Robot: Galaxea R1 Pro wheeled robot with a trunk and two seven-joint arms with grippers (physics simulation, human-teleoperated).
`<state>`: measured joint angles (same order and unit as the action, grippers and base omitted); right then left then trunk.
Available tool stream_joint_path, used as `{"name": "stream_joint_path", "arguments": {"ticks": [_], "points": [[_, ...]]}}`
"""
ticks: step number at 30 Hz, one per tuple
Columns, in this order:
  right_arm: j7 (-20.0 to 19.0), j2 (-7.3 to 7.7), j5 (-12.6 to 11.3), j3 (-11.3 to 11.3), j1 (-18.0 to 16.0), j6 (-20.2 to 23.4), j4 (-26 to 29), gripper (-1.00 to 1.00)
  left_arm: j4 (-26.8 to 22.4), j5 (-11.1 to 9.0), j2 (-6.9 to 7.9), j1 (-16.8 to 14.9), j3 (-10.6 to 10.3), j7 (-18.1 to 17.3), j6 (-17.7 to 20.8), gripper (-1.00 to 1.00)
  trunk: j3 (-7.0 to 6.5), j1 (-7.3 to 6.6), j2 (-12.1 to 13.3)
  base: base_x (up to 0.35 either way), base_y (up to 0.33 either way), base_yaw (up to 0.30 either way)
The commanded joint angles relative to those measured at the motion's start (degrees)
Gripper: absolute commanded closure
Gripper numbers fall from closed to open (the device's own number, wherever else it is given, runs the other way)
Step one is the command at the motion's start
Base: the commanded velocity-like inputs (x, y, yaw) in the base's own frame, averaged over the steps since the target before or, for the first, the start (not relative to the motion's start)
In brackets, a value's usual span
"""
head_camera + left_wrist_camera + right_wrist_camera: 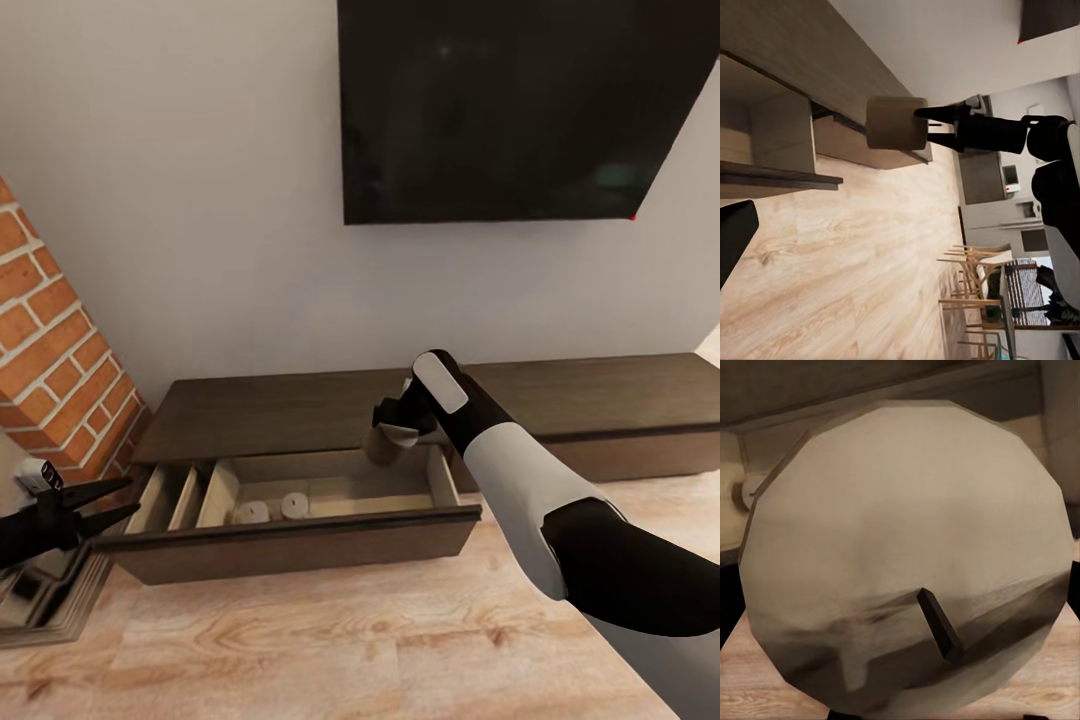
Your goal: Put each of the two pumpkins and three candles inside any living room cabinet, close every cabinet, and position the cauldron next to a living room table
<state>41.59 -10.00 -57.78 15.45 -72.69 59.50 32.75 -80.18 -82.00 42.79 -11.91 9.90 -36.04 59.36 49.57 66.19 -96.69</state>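
Two stubby tan candles (272, 509) lie in the dark-brown cabinet's open drawer (300, 545); right gripper (392, 432) clamps a third tan candle (896, 122) over its right end. Left gripper (118, 503) sits apart, far left.

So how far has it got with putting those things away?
The cabinet drawer is open, and two candles already lie inside it. The right gripper holds the third candle over the drawer. No pumpkins or cauldron are in view, so those steps are unconfirmed, and the drawer remains to be closed.

You see a tan candle (907, 547) end-on, its dark wick (940, 625) toward you, with the wooden cabinet (870, 390) behind.
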Motion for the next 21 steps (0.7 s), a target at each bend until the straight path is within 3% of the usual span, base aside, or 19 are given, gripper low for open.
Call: {"name": "stream_joint_path", "arguments": {"ticks": [1, 14, 21], "points": [[0.64, 0.0, -0.57, 0.11, -0.05, 0.02, 0.0, 1.0, 0.02, 0.17, 0.01, -0.04, 0.03, -0.27, 0.23, -1.0, 0.05, 0.01, -0.02, 0.175, 0.039, 0.0], [0.94, 0.0, -0.58, 0.21, -0.02, 0.14, -3.68, 1.0, 0.02, 0.15, 0.13, -0.04, 0.17, -0.38, 0.4, -1.0, 0.05, 0.01, -0.02, 0.094, 0.047, 0.0], [0.85, 0.0, -0.58, 0.22, -0.02, 0.24, -3.92, 1.0, 0.02, 0.09, 0.26, -0.04, 0.46, -0.43, 0.49, -1.0, 1.3, 1.54, -2.83, 0.002, 0.001, 0.0]]}}
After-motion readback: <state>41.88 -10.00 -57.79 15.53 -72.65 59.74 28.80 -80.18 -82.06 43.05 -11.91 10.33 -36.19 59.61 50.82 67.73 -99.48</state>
